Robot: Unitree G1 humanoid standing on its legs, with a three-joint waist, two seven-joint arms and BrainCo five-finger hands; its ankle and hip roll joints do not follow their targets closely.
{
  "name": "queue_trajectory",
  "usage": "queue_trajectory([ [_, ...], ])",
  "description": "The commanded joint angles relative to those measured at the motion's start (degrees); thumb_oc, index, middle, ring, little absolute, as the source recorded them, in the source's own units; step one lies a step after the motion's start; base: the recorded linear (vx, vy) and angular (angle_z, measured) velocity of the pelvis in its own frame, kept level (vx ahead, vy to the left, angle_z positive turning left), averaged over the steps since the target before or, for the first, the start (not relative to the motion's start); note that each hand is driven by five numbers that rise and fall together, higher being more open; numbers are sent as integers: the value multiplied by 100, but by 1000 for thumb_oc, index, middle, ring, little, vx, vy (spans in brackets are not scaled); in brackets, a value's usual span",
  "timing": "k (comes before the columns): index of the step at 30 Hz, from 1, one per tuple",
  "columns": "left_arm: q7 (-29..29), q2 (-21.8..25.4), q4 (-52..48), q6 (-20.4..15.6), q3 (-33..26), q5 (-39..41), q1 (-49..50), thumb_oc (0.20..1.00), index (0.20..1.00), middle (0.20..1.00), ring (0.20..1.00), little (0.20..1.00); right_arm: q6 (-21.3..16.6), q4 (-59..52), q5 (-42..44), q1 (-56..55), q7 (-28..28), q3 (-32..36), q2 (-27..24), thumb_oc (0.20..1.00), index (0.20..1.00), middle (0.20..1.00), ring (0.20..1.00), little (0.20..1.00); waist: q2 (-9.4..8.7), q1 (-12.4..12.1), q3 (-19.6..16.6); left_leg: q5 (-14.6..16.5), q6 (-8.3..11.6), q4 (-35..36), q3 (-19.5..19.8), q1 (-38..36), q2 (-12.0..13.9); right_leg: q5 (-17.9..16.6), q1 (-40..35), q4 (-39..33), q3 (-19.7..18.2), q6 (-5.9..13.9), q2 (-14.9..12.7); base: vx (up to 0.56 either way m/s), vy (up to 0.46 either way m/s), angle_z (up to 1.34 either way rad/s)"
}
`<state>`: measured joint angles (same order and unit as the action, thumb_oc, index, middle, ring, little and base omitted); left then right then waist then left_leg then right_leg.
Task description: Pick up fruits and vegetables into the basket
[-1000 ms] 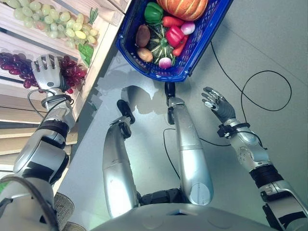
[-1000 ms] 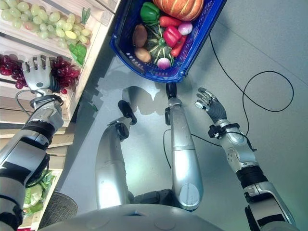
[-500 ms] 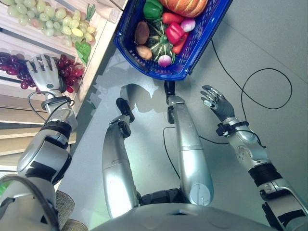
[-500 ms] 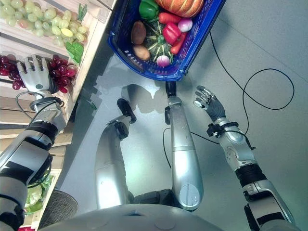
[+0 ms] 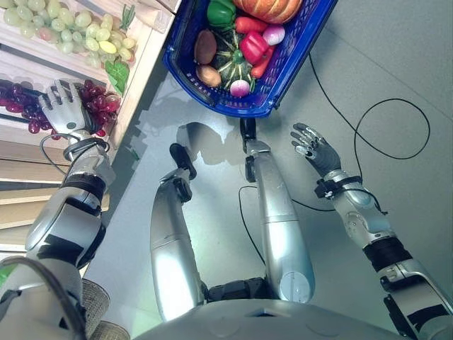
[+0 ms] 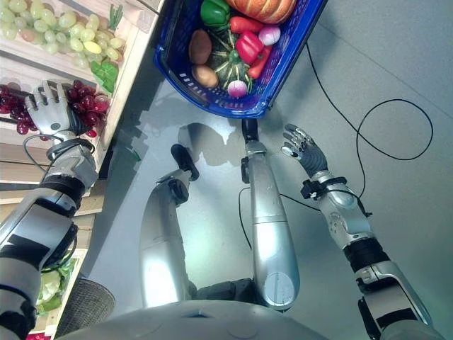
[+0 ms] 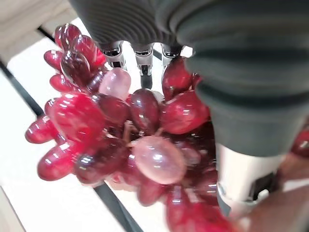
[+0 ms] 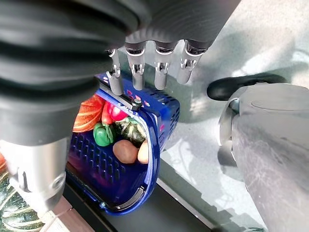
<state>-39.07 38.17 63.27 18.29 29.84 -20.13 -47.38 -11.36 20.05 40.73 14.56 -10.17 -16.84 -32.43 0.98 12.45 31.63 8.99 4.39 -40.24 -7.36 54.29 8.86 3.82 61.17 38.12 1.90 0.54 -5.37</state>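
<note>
A wooden shelf [image 5: 152, 53] stood at the robot's left, beside a blue basket [image 5: 287, 78] on the grey floor. The basket held a pumpkin [image 5: 269, 8], a striped squash [image 5: 233, 62], red and green peppers and some potatoes. Green grapes [image 5: 56, 32] lay on the upper shelf board. The left hand [image 5: 65, 110] rested with straight, spread fingers on the red grapes [image 7: 120, 130] below them. The right hand [image 5: 311, 147] hung loosely open above the floor, near the basket.
</note>
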Motion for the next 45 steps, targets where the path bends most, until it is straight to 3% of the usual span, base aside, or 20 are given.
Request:
queue_trajectory([
  [1,1270,-318,753,-589,-301,1210,464,1000,1000,1000,1000,1000,-190,-280,111,-171,64,-188,116,1000,1000,1000,1000,1000,-185,17,-184,-13,-146,237,-84,244,-280,358,-59,71,28,238,127,11,-11,-5],
  [2,1276,-365,736,-717,-395,1412,456,912,912,912,912,912,-179,-274,102,-175,73,-189,142,1000,1000,1000,1000,1000,-190,19,-184,-9,-156,242,-88,228,-278,363,-69,73,27,237,134,0,0,0],
  [3,1309,-394,723,-795,-435,1503,451,586,586,586,586,586,-164,-279,105,-173,82,-195,145,1000,1000,1000,1000,1000,-195,22,-184,-5,-159,242,-92,215,-273,370,-81,79,26,237,136,0,0,0],
  [4,1376,-416,690,-864,-474,1575,448,200,200,200,200,200,-142,-299,109,-181,87,-188,147,1000,1000,1000,1000,1000,-197,22,-184,-1,-163,245,-94,201,-271,378,-89,86,27,240,136,0,0,0],
  [9,1423,-471,520,-951,-543,1735,453,200,200,200,200,200,-48,-403,83,-209,91,-131,152,1000,1000,1000,1000,1000,-196,28,-184,4,-165,260,-122,146,-263,372,-133,62,26,255,128,0,0,0],
  [22,1205,-562,337,-784,-422,1500,571,200,200,200,200,200,-33,-463,66,-236,136,-154,134,1000,1000,1000,1000,1000,-190,28,-184,26,-171,277,-179,45,-252,403,-200,63,22,239,111,0,1,0],
  [28,1109,-574,258,-931,-552,1888,695,200,200,200,200,200,-96,-472,62,-282,141,-165,137,1000,1000,1000,1000,1000,-210,-9,-184,24,-178,319,-184,-43,-241,404,-293,16,42,246,105,0,0,0],
  [32,1264,-647,27,-1351,-865,2773,893,200,200,200,200,200,-87,-541,-100,-367,198,-145,157,1000,1000,1000,1000,1000,-203,-52,-184,30,-197,339,-177,-146,-253,411,-389,-5,59,256,75,0,0,0],
  [38,1816,-729,-1185,-2477,-1586,4069,1350,200,200,200,200,200,160,-802,-1100,-529,745,-56,126,1000,1000,1000,1000,1000,-103,-211,-184,22,-236,475,-181,-555,-346,483,-780,-63,144,287,-38,4,17,6],
  [41,2041,-786,-1798,-2765,-1753,4491,1612,200,200,200,200,200,265,-923,-1336,-588,851,1,112,1000,1000,1000,1000,1000,-44,-288,-184,21,-253,541,-177,-747,-403,500,-970,-111,172,301,-86,4,39,14],
  [42,2324,-858,-2332,-3006,-1910,4963,1855,200,200,200,200,200,364,-1054,-1621,-646,972,54,128,1000,1000,1000,1000,1000,-3,-360,-184,18,-279,600,-175,-909,-458,501,-1137,-163,212,305,-118,1,27,14],
  [45,2690,-963,-2678,-3196,-2040,5367,2038,200,200,200,200,200,443,-1108,-1838,-654,1122,40,172,1000,1000,1000,1000,1000,27,-427,-184,21,-298,645,-162,-1050,-500,515,-1285,-181,250,311,-147,8,17,12],
])
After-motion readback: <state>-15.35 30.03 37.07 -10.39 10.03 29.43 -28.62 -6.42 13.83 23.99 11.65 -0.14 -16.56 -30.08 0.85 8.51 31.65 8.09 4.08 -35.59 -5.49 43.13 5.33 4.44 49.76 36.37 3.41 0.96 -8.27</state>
